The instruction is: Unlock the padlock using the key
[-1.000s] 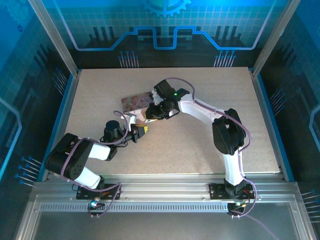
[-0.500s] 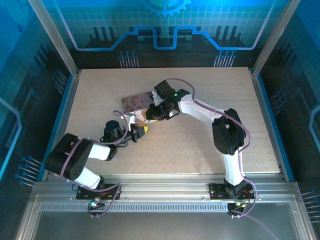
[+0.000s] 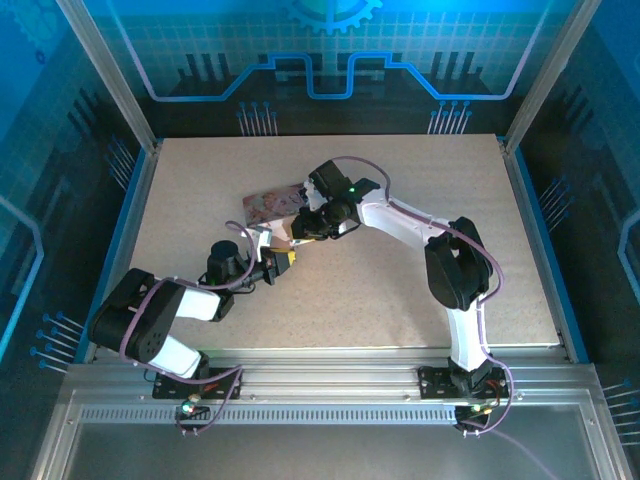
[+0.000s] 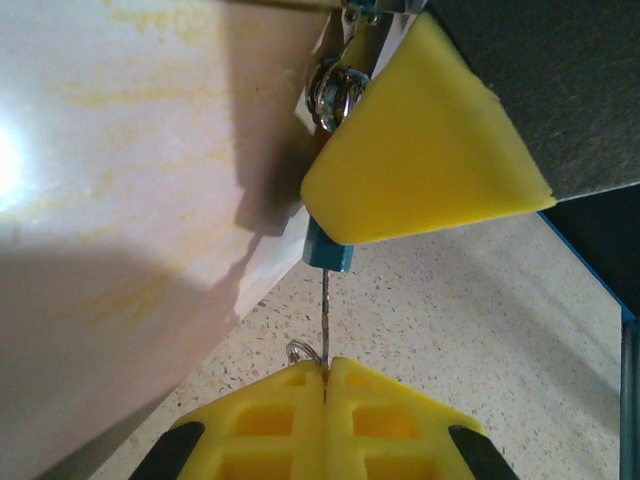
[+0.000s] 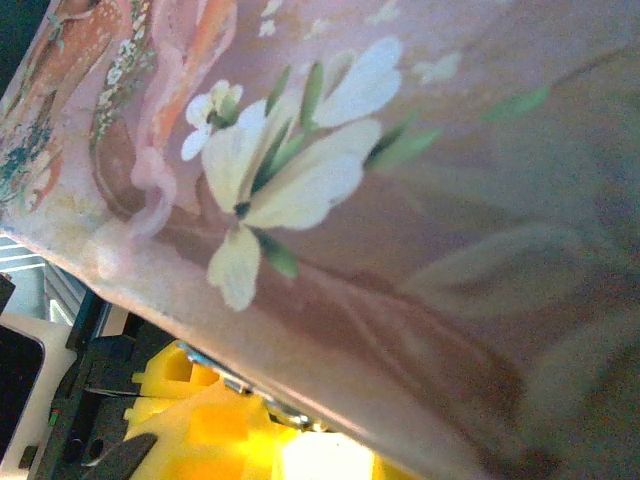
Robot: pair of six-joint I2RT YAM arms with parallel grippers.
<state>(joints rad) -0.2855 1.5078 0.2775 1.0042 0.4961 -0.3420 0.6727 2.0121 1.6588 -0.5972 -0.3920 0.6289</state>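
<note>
Key (image 4: 324, 310) — pinched in left hand (image 4: 325, 368); tip touching padlock (image 4: 328, 256); pink box (image 4: 130, 200) beside

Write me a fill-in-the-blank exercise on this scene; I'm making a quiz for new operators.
1. The left gripper clamps a thin metal ____ in its jaws.
2. Its tip reaches the underside of the small ____ padlock.
3. Beside the padlock is a ____ box printed with flowers.
Missing words: key; blue; pink.
</note>
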